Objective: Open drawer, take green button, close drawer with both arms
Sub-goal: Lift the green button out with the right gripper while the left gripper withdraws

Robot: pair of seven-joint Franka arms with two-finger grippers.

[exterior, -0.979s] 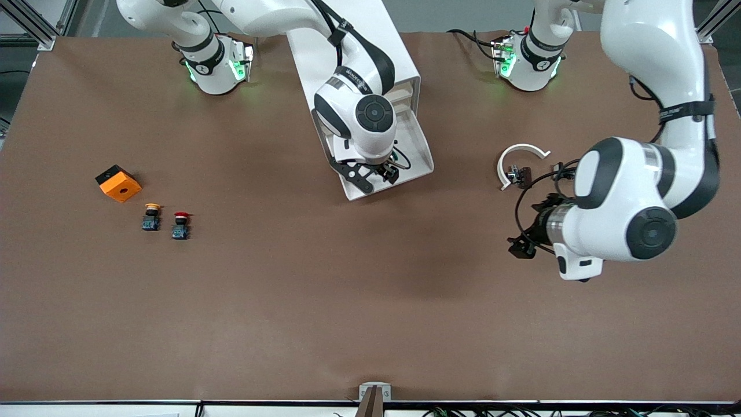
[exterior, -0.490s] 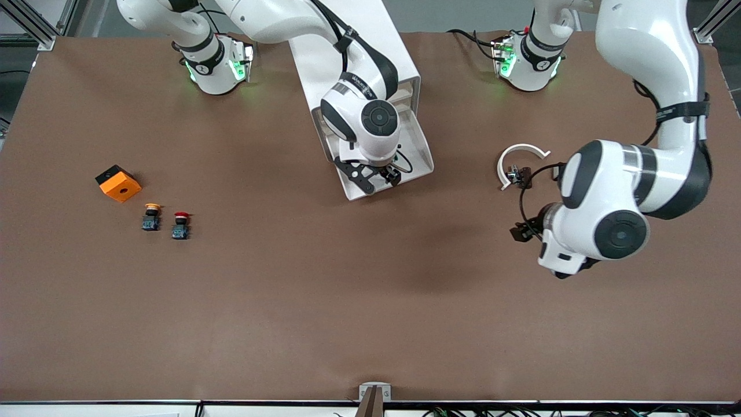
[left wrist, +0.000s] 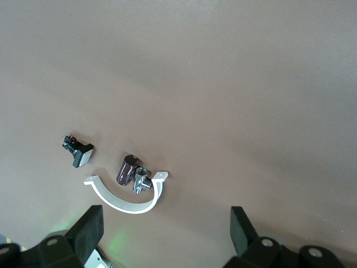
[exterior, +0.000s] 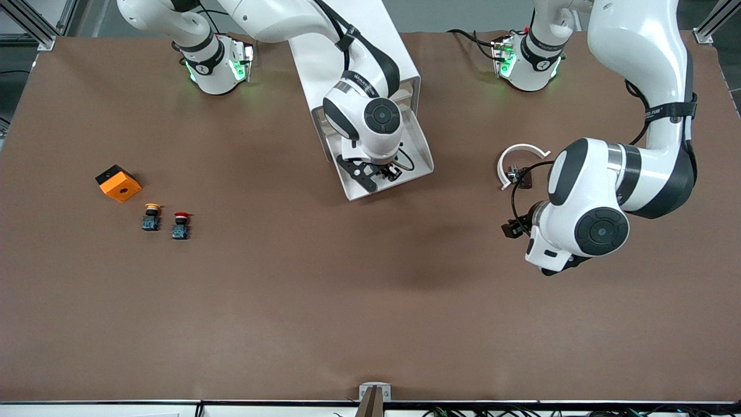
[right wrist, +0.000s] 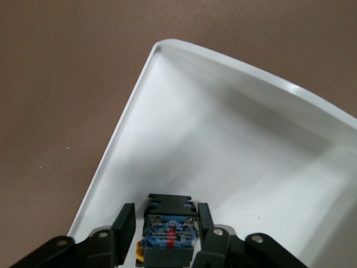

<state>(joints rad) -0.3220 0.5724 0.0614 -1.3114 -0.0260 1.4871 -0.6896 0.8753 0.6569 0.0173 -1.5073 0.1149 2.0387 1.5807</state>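
Showing the right pincer [right wrist: 165, 230] clamping the button [right wrist: 169, 231].

Arms [exterior: 631, 174]: glossy white shells, black joint bands, round black end caps.
Bases [exterior: 214, 63]: green lights glowing.
Cables [exterior: 521, 191]: thin, black, looped at wrists.
Fingers [right wrist: 122, 226]: matte black, silver screws.

1. I see a brown matte counter [exterior: 289, 301] filling the front view, lit evenly, with soft shadows.
2. Grey aluminium frame struts [exterior: 35, 23] stand at both upper corners.
3. A white edge strip [exterior: 116, 408] with cables runs along the near side.
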